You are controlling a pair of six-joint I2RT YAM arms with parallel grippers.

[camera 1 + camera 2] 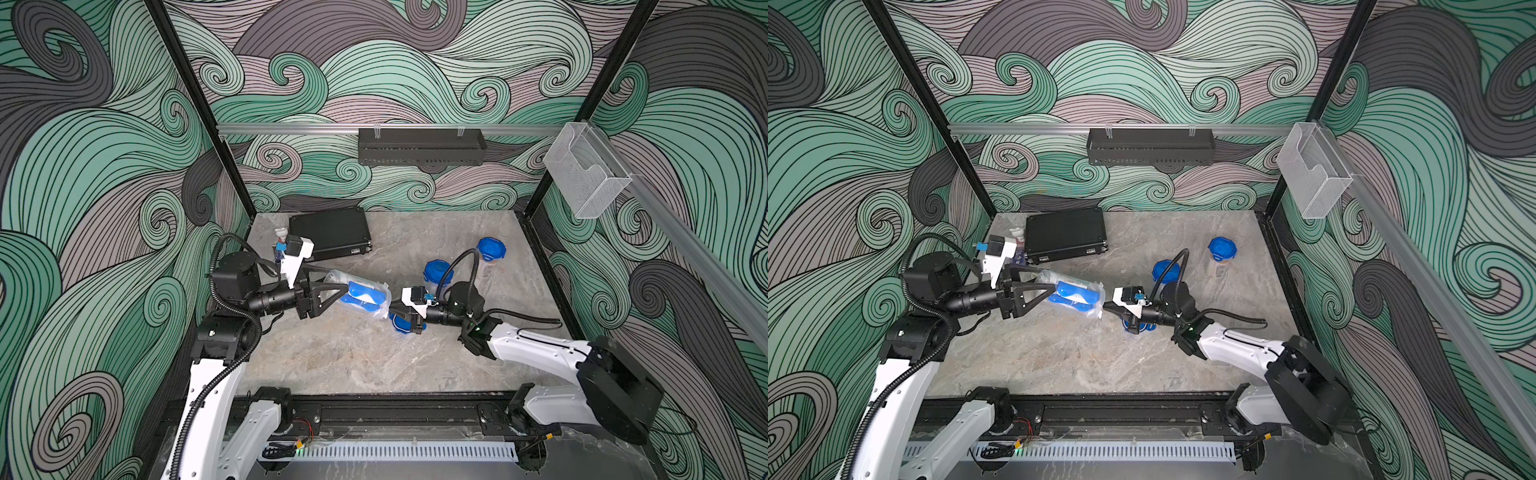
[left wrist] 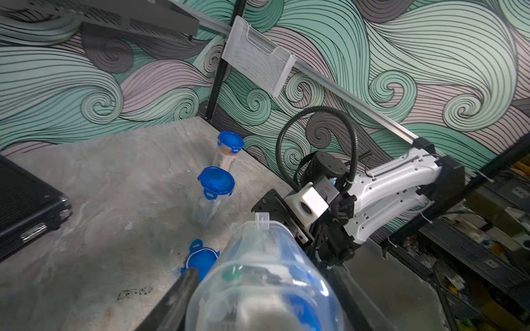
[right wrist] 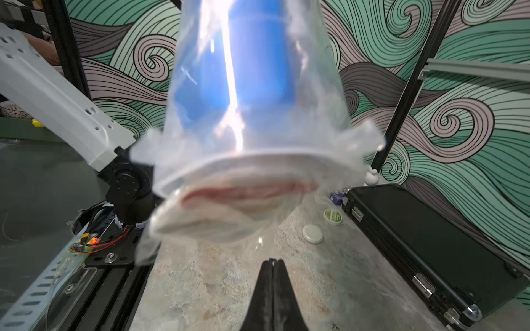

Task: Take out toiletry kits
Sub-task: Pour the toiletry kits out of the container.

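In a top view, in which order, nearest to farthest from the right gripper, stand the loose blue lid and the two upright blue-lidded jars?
1. Loose blue lid, on the table under the right gripper.
2. Nearer jar, just beyond the right wrist.
3. Farther jar, toward the far right corner.

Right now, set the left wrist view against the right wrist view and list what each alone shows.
Left wrist only: two upright blue-lidded jars, a loose blue lid on the table, the hanging mesh holder. Right wrist only: a round white packet, a green-and-white disc, a pale pouch poking from the container's mouth. Both: the clear container in the left tool, the black case.
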